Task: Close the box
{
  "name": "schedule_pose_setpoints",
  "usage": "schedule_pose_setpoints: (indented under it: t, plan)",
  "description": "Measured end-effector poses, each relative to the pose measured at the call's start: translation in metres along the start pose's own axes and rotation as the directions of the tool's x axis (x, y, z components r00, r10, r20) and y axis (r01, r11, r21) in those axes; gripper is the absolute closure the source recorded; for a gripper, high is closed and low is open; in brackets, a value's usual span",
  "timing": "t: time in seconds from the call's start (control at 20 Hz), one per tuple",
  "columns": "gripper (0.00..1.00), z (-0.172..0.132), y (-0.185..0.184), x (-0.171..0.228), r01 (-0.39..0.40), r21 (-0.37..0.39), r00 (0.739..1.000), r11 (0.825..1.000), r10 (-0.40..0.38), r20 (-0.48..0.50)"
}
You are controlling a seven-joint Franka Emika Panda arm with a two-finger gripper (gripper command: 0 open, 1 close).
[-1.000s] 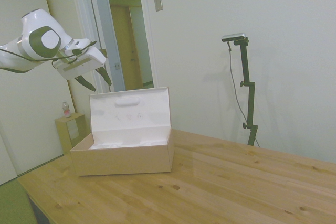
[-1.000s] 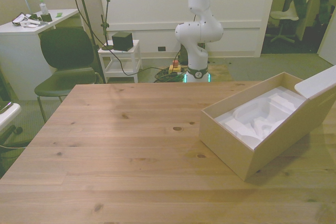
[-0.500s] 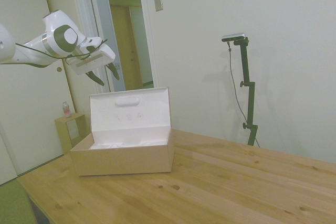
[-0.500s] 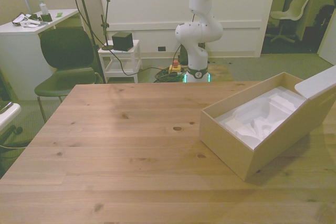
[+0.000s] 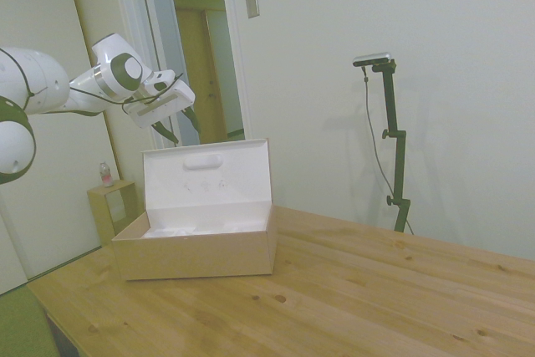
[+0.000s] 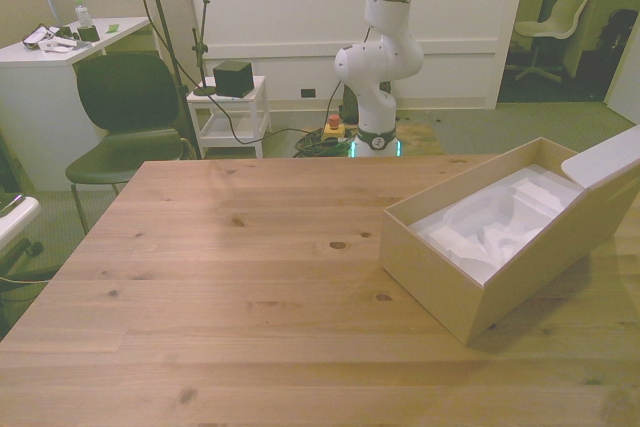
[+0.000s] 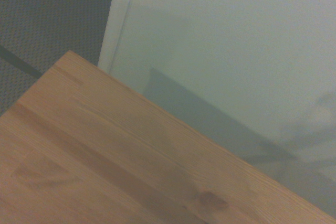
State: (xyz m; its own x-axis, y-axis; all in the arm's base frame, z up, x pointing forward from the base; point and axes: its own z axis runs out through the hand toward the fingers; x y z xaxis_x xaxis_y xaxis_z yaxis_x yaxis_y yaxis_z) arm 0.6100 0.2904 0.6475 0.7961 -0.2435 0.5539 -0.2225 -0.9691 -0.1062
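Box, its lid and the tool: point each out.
box [image 5: 196, 255]: side view, tan front wall.
lid [image 5: 209, 173]: side view, white inner face, standing upright.
tool [image 5: 184, 123]: side view, between its dark fingertips, above the lid's top edge.

The box [image 5: 196, 244] is a long cardboard carton, tan-brown outside and white inside, resting flat on the wooden surface [image 5: 351, 298] near one end of it; in the front view it lies at an angle toward that view's right. It is open: its hinged lid [image 5: 207, 175] stands nearly upright from the rear long edge, its white inner face showing a raised white oval near the top edge. Inside the open base lies a white moulded insert [image 6: 495, 222] with shaped hollows.
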Motion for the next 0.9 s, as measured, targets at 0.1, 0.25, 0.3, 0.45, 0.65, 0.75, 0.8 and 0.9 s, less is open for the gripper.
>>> schedule_pose_setpoints:
  t: [0.1, 0.25, 0.3, 0.45, 0.65, 0.75, 0.8, 0.9]
  plan:
    - [0.0, 0.013, -0.005, 0.004, -0.001, -0.007, 1.0, 1.0, 0.001, 0.004]
    - [0.0, 0.036, -0.001, 0.009, -0.012, -0.036, 1.0, 0.999, 0.013, 0.018]
    - [0.0, 0.043, 0.003, 0.01, -0.016, -0.048, 1.0, 0.999, 0.018, 0.025]
    - [0.0, 0.051, 0.018, 0.012, -0.045, -0.09, 0.997, 0.995, 0.051, 0.062]
    - [0.0, 0.028, 0.041, 0.003, -0.16, -0.148, 0.98, 0.976, 0.175, 0.099]
    - [0.0, 0.011, 0.054, -0.011, -0.228, -0.192, 0.961, 0.954, 0.253, 0.116]
    - [0.0, 0.002, 0.059, -0.019, -0.262, -0.206, 0.946, 0.943, 0.293, 0.139]
    - [0.0, -0.018, 0.068, -0.028, -0.333, -0.224, 0.915, 0.916, 0.371, 0.158]
